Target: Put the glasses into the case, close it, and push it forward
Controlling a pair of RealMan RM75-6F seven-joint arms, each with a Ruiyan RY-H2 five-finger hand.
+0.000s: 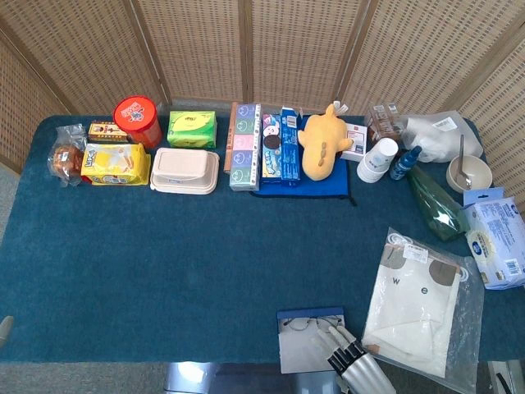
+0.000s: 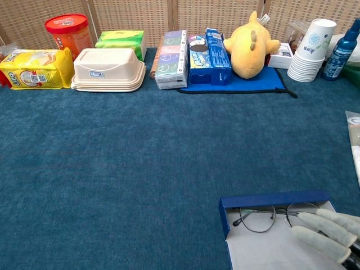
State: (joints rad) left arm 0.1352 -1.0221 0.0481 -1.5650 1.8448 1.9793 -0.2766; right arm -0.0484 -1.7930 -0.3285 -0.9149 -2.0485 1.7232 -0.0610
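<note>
Glasses (image 2: 274, 216) lie inside open case (image 2: 269, 201), at near edge of table (image 1: 164, 271), right of centre. Case blue-walled, grey flap spread toward near side. Right hand (image 2: 325, 233) reaches in from near right, fingers (image 2: 315, 239) stretched flat over right lens, gripping nothing visible; contact with frame cannot tell. Left hand (image 1: 4, 328) barely visible at near left edge, state cannot tell. Clear bag with white garment (image 1: 418, 308) just right of case. Yellow plush toy (image 1: 321, 141) and cream lunch box (image 1: 185, 170) in far row.
</note>
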